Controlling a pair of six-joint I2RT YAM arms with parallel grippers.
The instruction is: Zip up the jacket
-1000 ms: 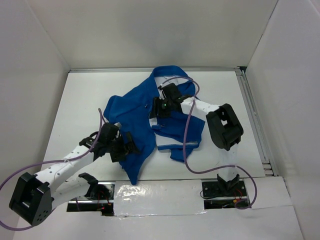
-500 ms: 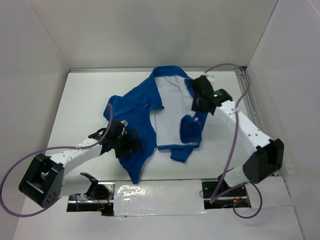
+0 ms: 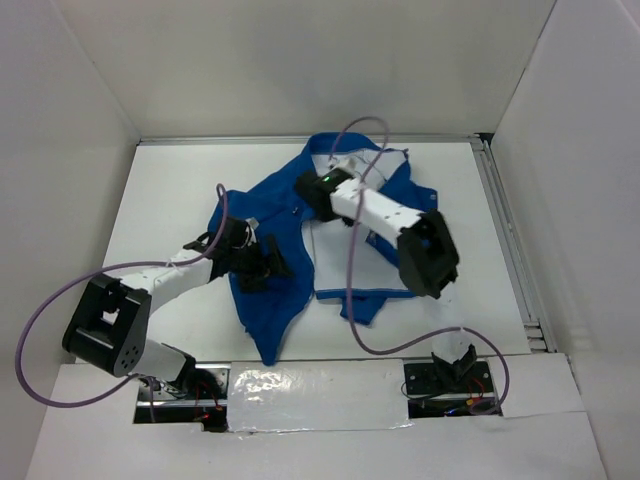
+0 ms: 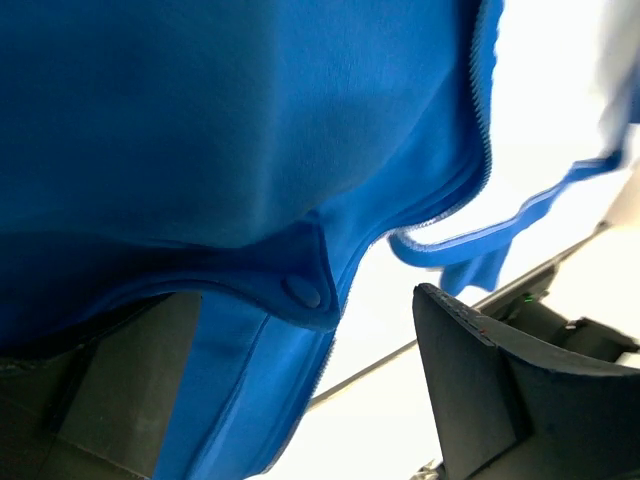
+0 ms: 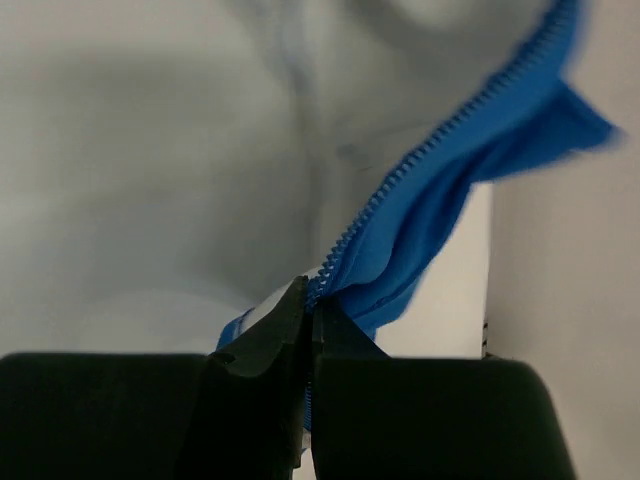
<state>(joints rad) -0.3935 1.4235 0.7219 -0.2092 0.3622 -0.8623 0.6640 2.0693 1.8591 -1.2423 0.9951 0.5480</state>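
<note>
Pinching jacket (image 5: 450, 195) zipper (image 5: 400, 185) now, right jaws

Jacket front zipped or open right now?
Open. The jacket lies spread with white lining exposed; right gripper pinches one separate zipper edge.

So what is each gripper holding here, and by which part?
The right gripper is shut on the jacket, pinching its zipper edge. The left gripper is open; blue fabric drapes over one finger, unclamped.
</note>
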